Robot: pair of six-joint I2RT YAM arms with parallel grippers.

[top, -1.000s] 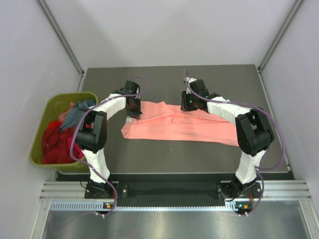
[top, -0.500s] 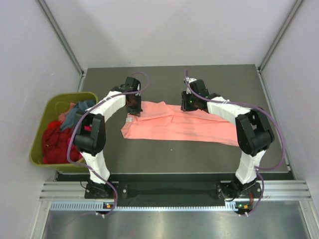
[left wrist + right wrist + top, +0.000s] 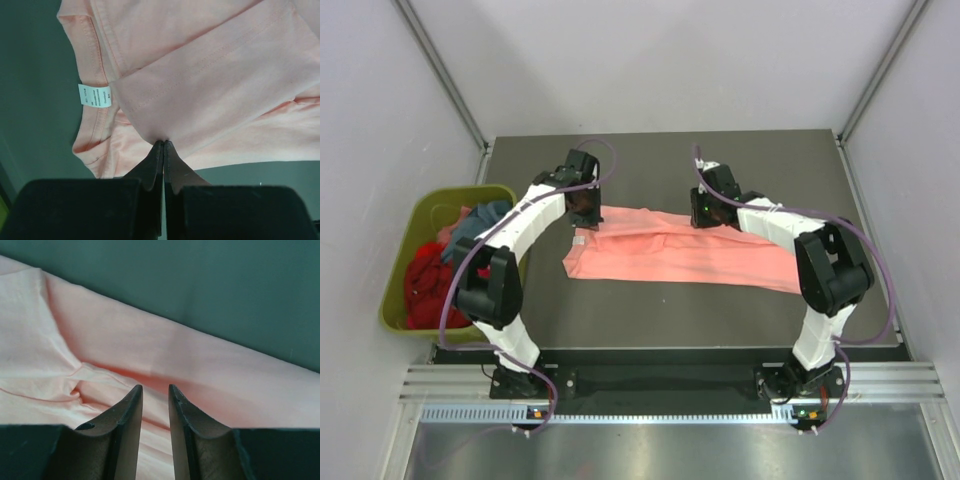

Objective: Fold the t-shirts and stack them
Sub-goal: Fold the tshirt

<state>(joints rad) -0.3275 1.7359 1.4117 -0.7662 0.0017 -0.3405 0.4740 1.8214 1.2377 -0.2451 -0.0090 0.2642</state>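
A large salmon-pink t-shirt [image 3: 690, 252] lies spread across the middle of the dark table. My left gripper [image 3: 586, 210] is at its far left corner by the collar, shut on the edge of a folded sleeve [image 3: 210, 85], with the tips [image 3: 164, 142] pinching the cloth. A white label [image 3: 95, 95] shows inside the collar. My right gripper [image 3: 706, 211] is over the shirt's far edge. Its jaws [image 3: 155, 388] stand a little apart just above the pink cloth [image 3: 100, 355], holding nothing. Red [image 3: 425, 285] and teal-blue [image 3: 470, 228] shirts lie in the bin.
An olive-green bin [image 3: 396, 268] stands off the table's left edge, heaped with shirts. Bare dark table [image 3: 760, 165] lies beyond the shirt's far edge and in front of it. White walls close in the back and both sides.
My left arm has swung, its elbow shifting left and nearer, while its gripper stays shut at the collar corner. My right gripper has shifted slightly right along the shirt's far edge.
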